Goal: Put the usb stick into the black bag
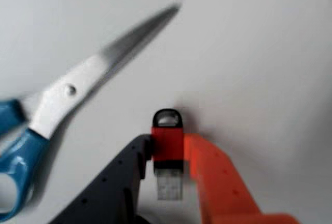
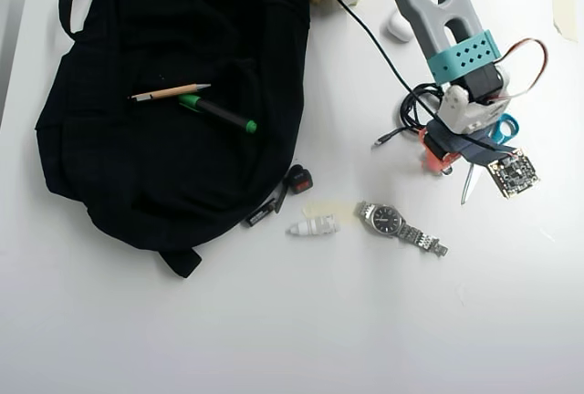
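While clamped: stick in hand

Hand [image 1: 168,154] is closed on the usb stick [image 1: 167,143], black finger one side, orange the other, metal plug pointing to 6 o'clock in the wrist view. Scissors [image 1: 62,99] lie at 10 o'clock from it on the tabletop [image 1: 259,53]. Overhead, the black bag [image 2: 164,139] lies well apart at 9 o'clock from the hand [image 2: 436,159]; a watch [image 2: 392,222] lies at 7 o'clock.

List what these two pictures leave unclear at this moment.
- USB stick: hidden under the arm in the overhead view.
- Gripper: overhead view cannot confirm the fingers touch the stick.
- Scissors: handles cut off at the wrist view's left edge; blurred.
- Bag: opening not discernible overhead.
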### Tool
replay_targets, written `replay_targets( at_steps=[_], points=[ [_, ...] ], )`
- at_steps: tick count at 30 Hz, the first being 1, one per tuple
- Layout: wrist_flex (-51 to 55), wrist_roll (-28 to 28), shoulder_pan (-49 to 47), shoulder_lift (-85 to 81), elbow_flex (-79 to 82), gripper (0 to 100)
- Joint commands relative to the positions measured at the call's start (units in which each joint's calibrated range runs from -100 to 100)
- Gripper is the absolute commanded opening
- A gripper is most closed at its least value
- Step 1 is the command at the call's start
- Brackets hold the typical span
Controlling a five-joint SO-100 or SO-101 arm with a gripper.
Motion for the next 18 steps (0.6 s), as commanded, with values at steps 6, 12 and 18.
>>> replay_targets(
  at_steps=[6,12,18],
  points=[
    [21.51,0.02,0.23,-5.73,-20.47,2],
    [37.79,-2.97,4.2,-5.73,-36.56,2],
    [42.01,-3.39,10.93,-7.81,-41.86,2]
  ],
)
